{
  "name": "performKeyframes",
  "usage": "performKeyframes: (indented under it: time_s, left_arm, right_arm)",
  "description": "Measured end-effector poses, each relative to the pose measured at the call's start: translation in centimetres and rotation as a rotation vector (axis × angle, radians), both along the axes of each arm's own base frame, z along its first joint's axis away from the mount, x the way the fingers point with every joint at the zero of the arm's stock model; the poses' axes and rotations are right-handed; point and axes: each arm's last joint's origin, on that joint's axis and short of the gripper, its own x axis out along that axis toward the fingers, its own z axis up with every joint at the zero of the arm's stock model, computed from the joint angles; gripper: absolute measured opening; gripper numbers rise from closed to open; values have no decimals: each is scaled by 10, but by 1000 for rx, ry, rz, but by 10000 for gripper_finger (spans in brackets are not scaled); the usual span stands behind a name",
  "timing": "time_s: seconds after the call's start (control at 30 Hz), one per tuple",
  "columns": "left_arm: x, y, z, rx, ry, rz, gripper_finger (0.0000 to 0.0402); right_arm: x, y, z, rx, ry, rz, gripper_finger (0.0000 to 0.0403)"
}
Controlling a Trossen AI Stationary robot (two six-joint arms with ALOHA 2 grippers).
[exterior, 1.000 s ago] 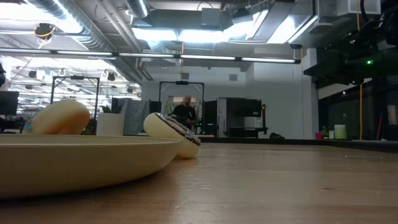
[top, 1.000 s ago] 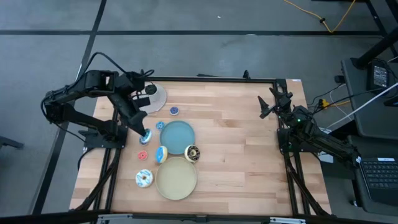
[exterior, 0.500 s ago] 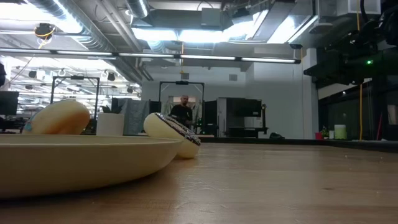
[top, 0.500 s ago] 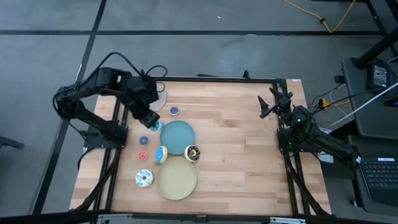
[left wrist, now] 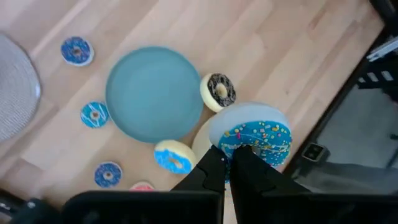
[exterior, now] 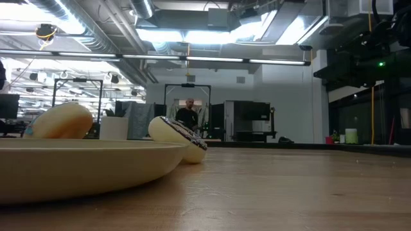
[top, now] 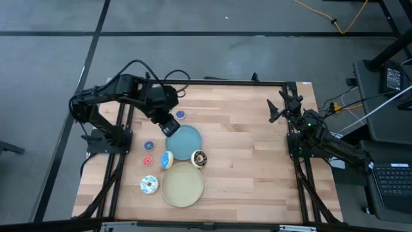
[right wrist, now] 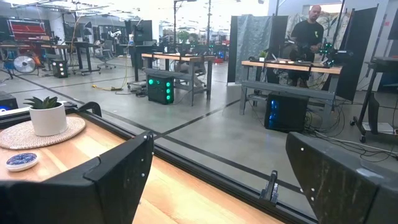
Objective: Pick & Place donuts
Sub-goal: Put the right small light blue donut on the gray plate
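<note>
Left wrist view | left pincer (left wrist: 229, 163) clamps blue sprinkled donut (left wrist: 256, 138) | beside blue plate (left wrist: 154, 93)

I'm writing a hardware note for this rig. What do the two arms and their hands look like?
Both arms are dark, jointed links on black frames at the table's ends. Black cables loop over the left arm; its hand has two flat black fingers. The right arm shows a small green light, and its hand has broad, angular dark fingers.
</note>
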Motion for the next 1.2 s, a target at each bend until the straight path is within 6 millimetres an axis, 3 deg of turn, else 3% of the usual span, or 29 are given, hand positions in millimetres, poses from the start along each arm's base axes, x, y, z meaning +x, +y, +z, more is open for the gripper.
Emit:
performKeyframes:
  time_s: [0.37, 1.2]
  left_arm:
    - [15, -20, -8, 116, 30, -145, 3]
    - [3, -98, -14, 310, 13, -624, 3]
  right_arm:
    - [0, 0, 0, 0, 0, 0, 365]
    - [0, 0, 0, 0, 0, 0, 365]
